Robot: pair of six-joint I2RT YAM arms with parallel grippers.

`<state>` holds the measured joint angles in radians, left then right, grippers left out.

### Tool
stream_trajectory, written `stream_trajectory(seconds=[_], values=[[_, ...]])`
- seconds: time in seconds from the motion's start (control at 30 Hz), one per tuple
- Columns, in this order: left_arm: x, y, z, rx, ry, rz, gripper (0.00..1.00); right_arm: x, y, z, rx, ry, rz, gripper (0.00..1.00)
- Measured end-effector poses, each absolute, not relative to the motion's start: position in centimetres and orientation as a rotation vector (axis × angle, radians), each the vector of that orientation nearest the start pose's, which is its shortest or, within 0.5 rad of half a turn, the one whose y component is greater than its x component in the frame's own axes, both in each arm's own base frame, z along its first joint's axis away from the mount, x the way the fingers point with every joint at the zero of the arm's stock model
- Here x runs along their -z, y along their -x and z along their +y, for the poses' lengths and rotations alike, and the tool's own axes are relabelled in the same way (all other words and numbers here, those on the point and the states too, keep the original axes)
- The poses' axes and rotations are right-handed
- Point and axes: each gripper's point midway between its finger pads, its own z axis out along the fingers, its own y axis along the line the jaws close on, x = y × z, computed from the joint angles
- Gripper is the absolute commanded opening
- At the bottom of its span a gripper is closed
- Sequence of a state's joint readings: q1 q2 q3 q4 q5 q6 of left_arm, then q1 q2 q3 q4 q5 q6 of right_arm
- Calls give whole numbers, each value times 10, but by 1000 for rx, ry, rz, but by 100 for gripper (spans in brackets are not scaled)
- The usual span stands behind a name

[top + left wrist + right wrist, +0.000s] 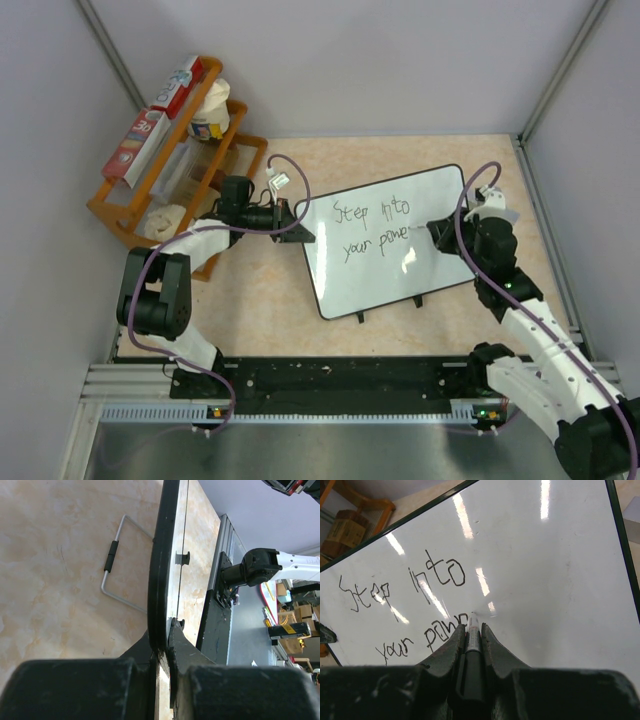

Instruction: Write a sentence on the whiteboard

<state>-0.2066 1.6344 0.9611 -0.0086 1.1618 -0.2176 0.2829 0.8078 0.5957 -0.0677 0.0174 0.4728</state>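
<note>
The whiteboard [390, 240] lies tilted mid-table, white with a black rim. The sentence [372, 227] reads "Step into" above "your powe". My left gripper [297, 226] is shut on the board's left rim, seen edge-on in the left wrist view [162, 580]. My right gripper [432, 228] is shut on a black marker [473, 652]. The marker tip touches the board just right of the last letter. In the right wrist view the words [410, 587] show ahead of the fingers, with "pow" partly hidden by them.
An orange wooden rack [150, 190] with boxes and bottles stands at the back left. A wire stand [116, 567] folds out behind the board. Small black clips [417, 300] sit on the board's near edge. Grey walls enclose the table.
</note>
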Motion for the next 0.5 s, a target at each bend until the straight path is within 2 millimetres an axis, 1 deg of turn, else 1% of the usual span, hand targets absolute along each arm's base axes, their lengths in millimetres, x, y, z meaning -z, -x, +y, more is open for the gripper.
stream_trajectory(seconds=[0.5], values=[[-154, -304, -232, 1526, -631, 2063, 0, -199, -295, 103, -509, -188, 1873, 0]])
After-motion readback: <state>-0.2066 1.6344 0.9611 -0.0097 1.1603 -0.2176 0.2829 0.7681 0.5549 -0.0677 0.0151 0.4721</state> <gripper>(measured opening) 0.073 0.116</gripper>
